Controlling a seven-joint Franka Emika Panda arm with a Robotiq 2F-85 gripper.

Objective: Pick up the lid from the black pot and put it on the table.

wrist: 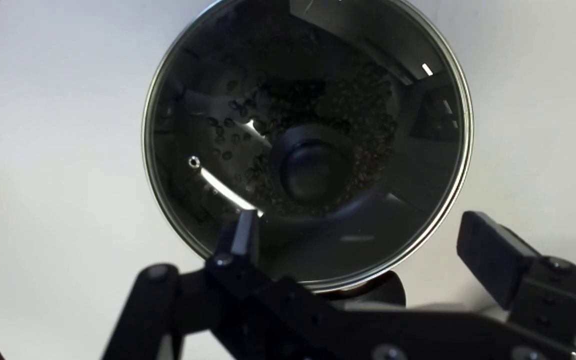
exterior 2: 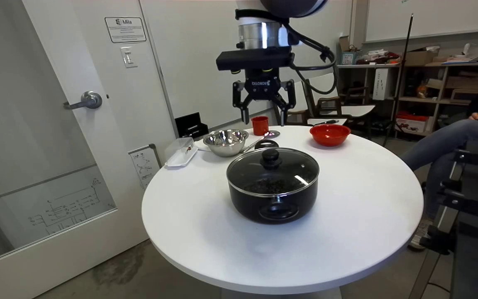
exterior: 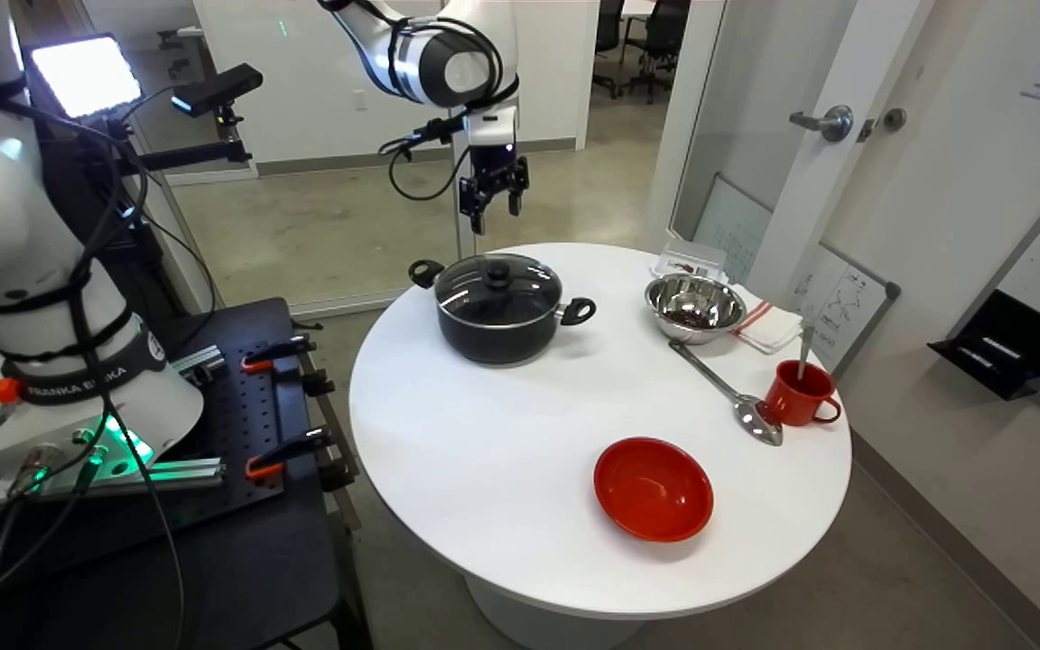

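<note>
The clear glass lid (exterior: 475,298) with its dark knob (exterior: 497,273) sits on the black pot (exterior: 497,340). The pot stands on the round white table (exterior: 484,451). The lid (exterior 2: 264,174) and pot (exterior 2: 245,203) also show in an exterior view, with small dark beans visible through the glass. My gripper (exterior: 496,215) is open and empty, high above the lid and touching nothing; it also shows in an exterior view (exterior 2: 264,119). In the wrist view, the gripper (wrist: 360,217) has one finger over the lid (wrist: 308,240) and one outside its rim. The knob lies ahead of the fingertips.
A red bowl (exterior: 654,492), a steel bowl (exterior: 710,325), a large spoon (exterior: 710,377), a red mug (exterior: 795,397) with a utensil, a folded cloth (exterior: 771,329) and a clear container (exterior 2: 181,154) stand on the table. A door (exterior: 791,162) is close to the table's edge.
</note>
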